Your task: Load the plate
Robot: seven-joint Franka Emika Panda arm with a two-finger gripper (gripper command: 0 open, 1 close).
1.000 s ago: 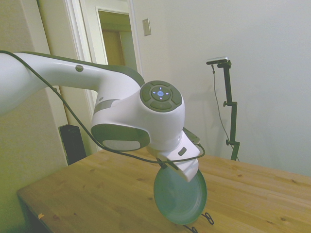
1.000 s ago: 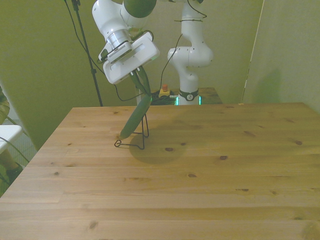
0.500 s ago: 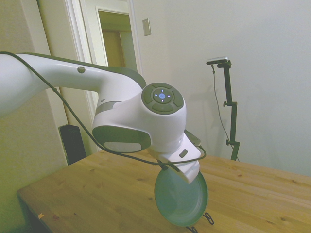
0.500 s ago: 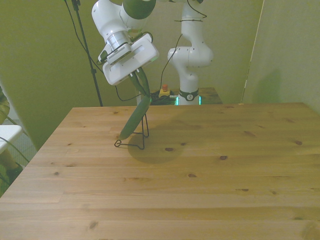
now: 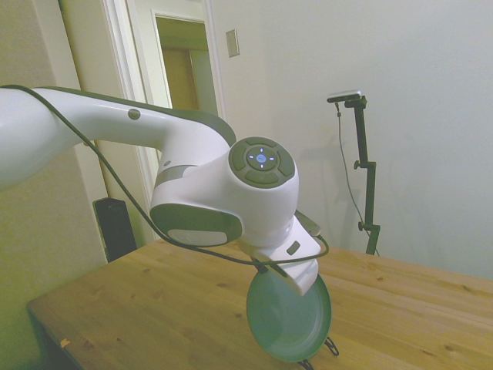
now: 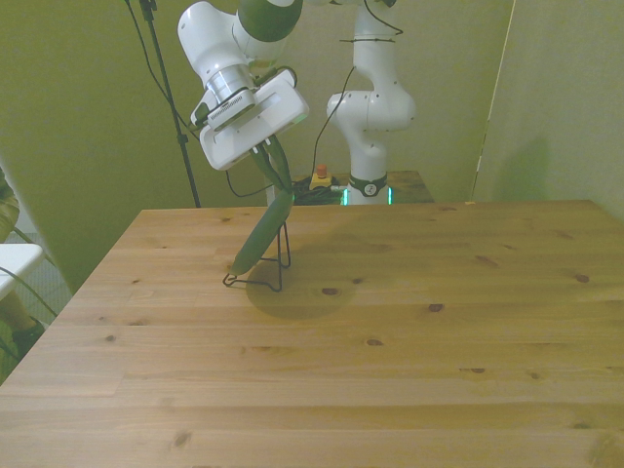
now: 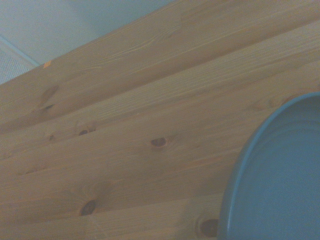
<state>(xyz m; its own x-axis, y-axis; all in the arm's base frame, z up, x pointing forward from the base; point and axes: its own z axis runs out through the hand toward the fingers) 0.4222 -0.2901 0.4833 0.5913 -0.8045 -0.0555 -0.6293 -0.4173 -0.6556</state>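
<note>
Teal-green plate point(image 6: 260, 237) stands on edge, tilted, its lower rim down in the thin black wire rack point(image 6: 270, 272) on the wooden table point(image 6: 390, 331), toward the front view's left. My jaws point(image 6: 271, 174) sit at the plate's upper rim; they are clamped on it, though the wrist housing covers them in the side view and the front view shows them only as dark shapes edge-on.

Handling judgement: the plate looks stiff, matte and fairly light, probably ceramic or hard plastic, so likely to chip if dropped and liable to roll or slide along its round edge. The raised rim is the only sensible hold, pinched near the top so the weight hangs straight below.

Hard to make out: the rack's slots are hidden behind the plate, and the side view cuts the rack off at the frame's bottom. Wrist view shows only an arc of plate and table boards, blurred.
</note>
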